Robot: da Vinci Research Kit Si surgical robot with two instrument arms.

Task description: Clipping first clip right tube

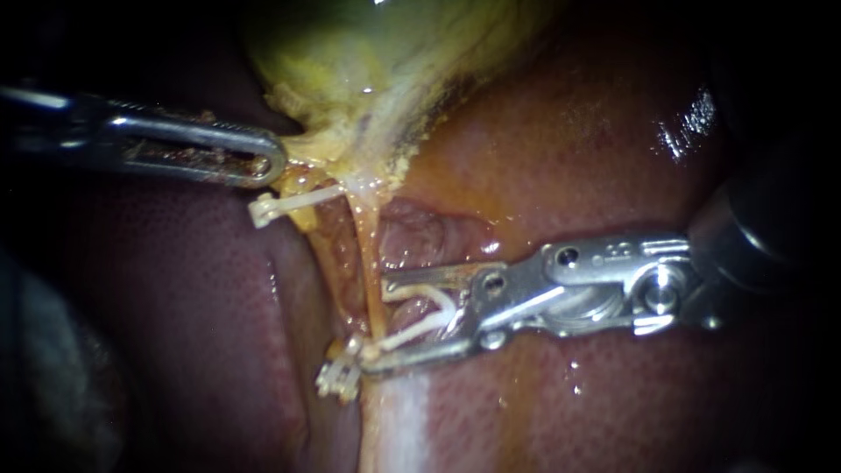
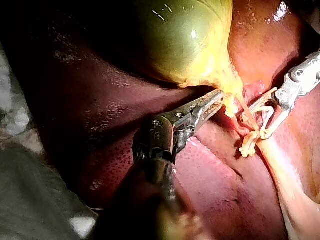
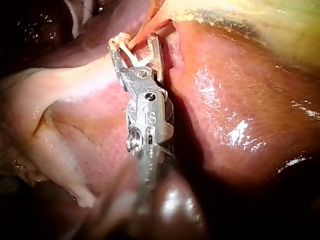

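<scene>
Nearest the endoscope, the lower clip [image 1: 337, 378] sits closed on pale tissue, just beside the lower jaw tip of the right instrument [image 1: 377, 324]. That instrument's end effector stands wide. Both its jaws bear on the legs of a white loaded clip [image 1: 431, 317], which is itself spread in a V. The right tube [image 1: 369, 263], a thin yellow strand, runs between the jaw tips, ahead of the loaded clip's hinge and not yet squeezed.

Farther along the strand, the upper clip [image 1: 282, 206] lies closed, off to the tube's left and just under the tip of the left instrument [image 1: 273, 166]. This end effector is narrow and appears to pinch the yellow tissue at the neck of the gallbladder [image 1: 350, 61], though the contact is partly hidden. The greenish gallbladder rises beyond. The red-brown liver [image 1: 596, 149] lies beneath and around everything.
</scene>
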